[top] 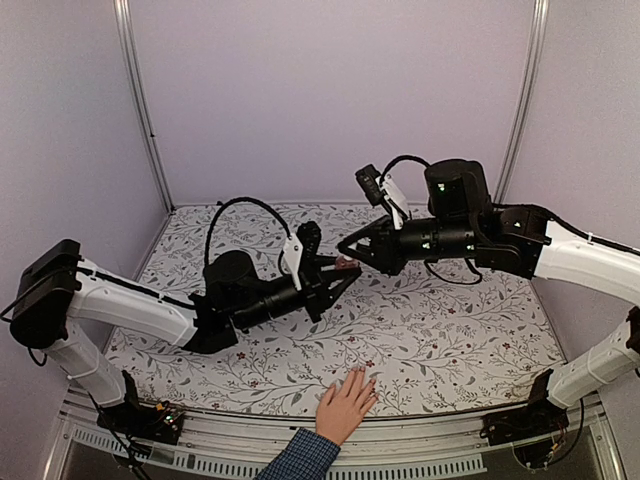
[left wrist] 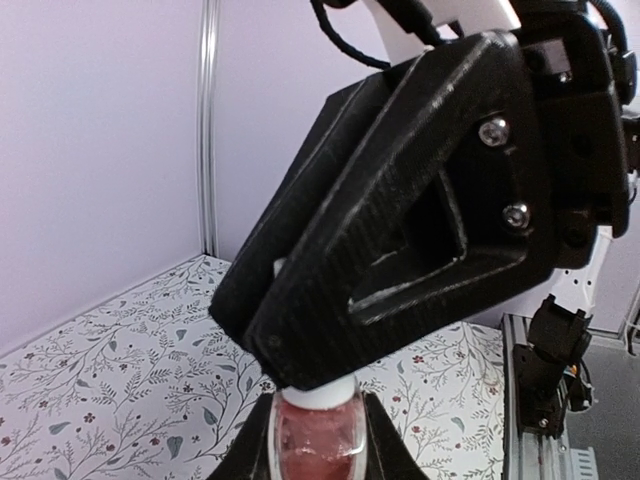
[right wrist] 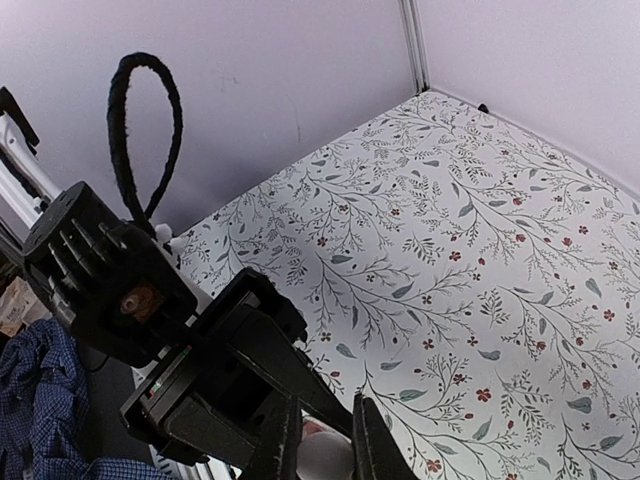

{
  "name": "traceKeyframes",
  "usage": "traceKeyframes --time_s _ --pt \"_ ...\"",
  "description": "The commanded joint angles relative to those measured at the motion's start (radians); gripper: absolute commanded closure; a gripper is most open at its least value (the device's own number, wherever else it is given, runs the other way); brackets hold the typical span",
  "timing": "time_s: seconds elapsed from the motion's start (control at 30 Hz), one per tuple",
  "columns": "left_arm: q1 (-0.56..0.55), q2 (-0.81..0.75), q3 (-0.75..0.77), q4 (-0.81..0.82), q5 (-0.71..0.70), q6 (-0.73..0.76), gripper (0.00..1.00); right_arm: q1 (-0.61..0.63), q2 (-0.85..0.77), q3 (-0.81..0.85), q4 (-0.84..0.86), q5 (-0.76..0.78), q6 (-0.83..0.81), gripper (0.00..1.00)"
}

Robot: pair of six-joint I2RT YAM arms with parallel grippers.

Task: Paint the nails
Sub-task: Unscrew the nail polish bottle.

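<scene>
A light-skinned hand (top: 347, 402) with a blue checked cuff lies flat at the table's front edge; its nails are too small to make out. My left gripper (top: 347, 275) is shut on a small pink bottle (left wrist: 315, 440), held above the middle of the table. My right gripper (top: 348, 250) meets it from the right, its jaws closed on the bottle's white cap (right wrist: 325, 458). In the left wrist view the right gripper's black fingers (left wrist: 400, 240) cover the cap (left wrist: 325, 396).
The floral-patterned table (top: 440, 340) is walled by lilac panels at the back and sides. Both arms meet above its middle. A blue checked cloth (right wrist: 40, 400) shows beyond the table edge in the right wrist view.
</scene>
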Motion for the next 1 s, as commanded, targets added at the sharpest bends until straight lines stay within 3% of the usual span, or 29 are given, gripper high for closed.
traceKeyframes --time_s 0.0,0.4,0.97 --pt "-0.002 -0.023 -0.015 0.076 0.244 0.019 1.0 0.007 -0.013 0.03 0.028 -0.11 -0.042 1.0" --pt "-0.001 -0.047 -0.019 0.163 0.663 -0.01 1.0 0.007 -0.093 -0.028 0.074 -0.304 -0.176 1.0" --pt "-0.02 0.031 0.065 0.284 1.041 -0.155 1.0 0.007 -0.088 0.005 0.019 -0.646 -0.374 1.0"
